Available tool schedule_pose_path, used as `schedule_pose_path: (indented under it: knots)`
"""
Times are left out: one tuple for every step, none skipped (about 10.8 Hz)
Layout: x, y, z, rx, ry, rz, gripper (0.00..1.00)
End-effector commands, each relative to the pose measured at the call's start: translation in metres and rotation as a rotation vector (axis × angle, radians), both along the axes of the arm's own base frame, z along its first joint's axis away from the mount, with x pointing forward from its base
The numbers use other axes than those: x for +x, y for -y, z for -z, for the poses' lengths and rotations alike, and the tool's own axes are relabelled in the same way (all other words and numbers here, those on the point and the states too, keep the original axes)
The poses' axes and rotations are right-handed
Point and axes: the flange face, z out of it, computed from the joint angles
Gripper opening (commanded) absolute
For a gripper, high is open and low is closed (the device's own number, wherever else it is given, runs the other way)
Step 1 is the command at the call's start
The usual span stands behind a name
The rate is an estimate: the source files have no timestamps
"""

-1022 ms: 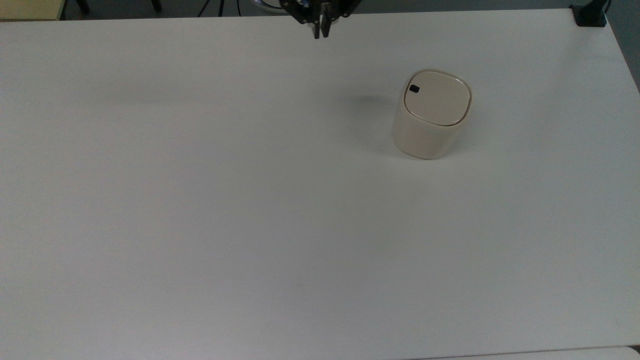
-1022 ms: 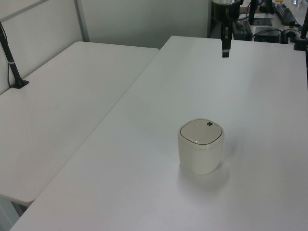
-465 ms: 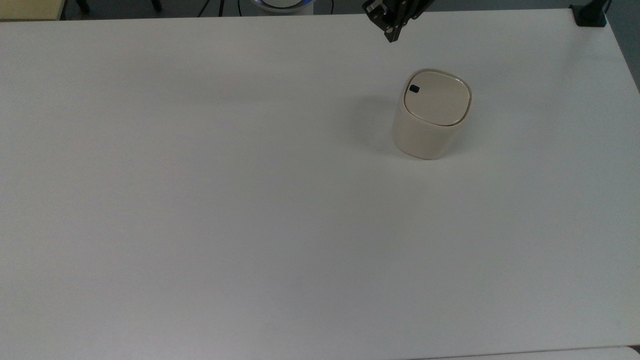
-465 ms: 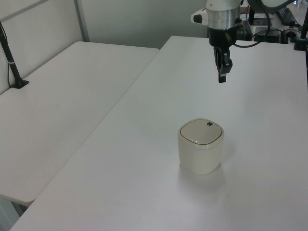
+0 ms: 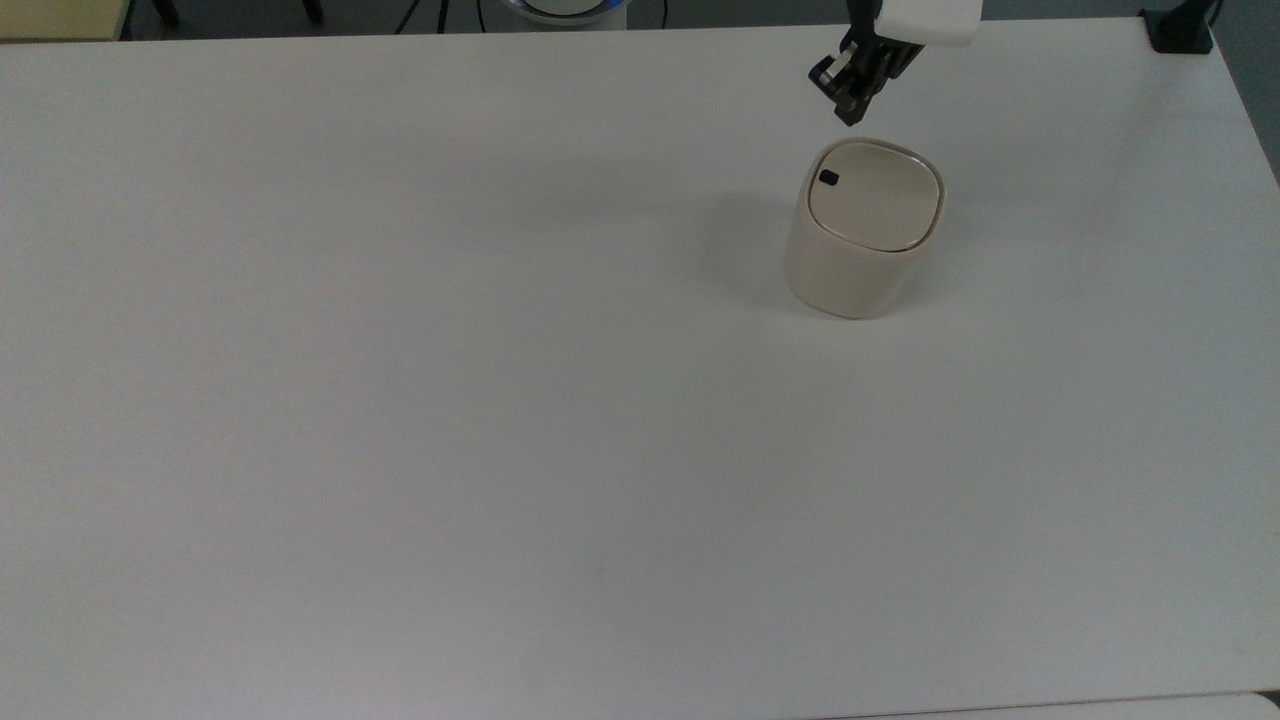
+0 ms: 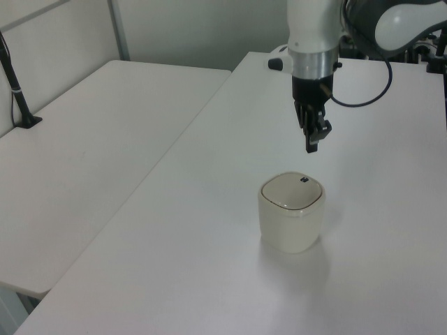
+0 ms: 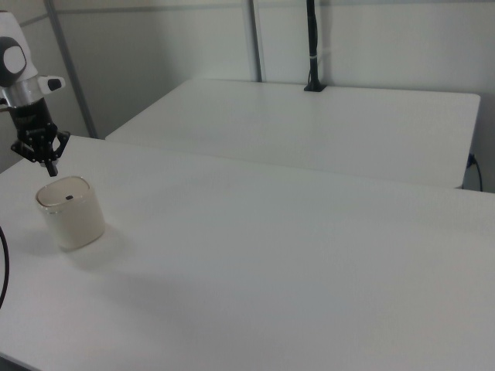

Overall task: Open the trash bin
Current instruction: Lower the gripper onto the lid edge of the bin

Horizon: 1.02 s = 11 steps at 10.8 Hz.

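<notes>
Trash bin [image 5: 862,235] upright on the white table [image 5: 400,400], toward the top view's upper right, lid flat and closed. Black button [image 5: 829,178] at the lid's rim, top view's left corner. My gripper [image 5: 848,110] hangs above the bin, apart from it, fingers pressed together, holding nothing. Judgement: keep fingers together as one tip, centre over the button, descend straight, press gently so the bin doesn't tip or slide.
</notes>
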Motion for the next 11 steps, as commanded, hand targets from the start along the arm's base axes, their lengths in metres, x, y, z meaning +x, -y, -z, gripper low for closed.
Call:
schedule_pose_path:
  knots:
    - [0.002,-0.007,0.018,0.004,-0.01,-0.138,0.0]
    - [0.003,-0.008,0.028,0.002,-0.026,-0.219,0.0]
    - [0.005,-0.008,0.034,-0.001,-0.034,-0.249,0.0]
    - [0.01,-0.013,0.043,0.004,-0.02,-0.251,0.0]
    - [0.013,-0.016,0.054,0.004,-0.018,-0.255,0.0]
    - [0.016,-0.019,0.065,-0.002,-0.023,-0.258,0.0]
    - [0.019,-0.02,0.072,-0.001,-0.022,-0.257,0.0]
    - [0.02,-0.021,0.081,-0.007,-0.028,-0.257,0.0]
    - [0.022,-0.022,0.082,-0.006,-0.017,-0.258,0.0]
    - [0.022,-0.023,0.086,-0.007,-0.019,-0.256,0.0]
    - [0.022,-0.022,0.083,-0.007,-0.018,-0.256,0.0]
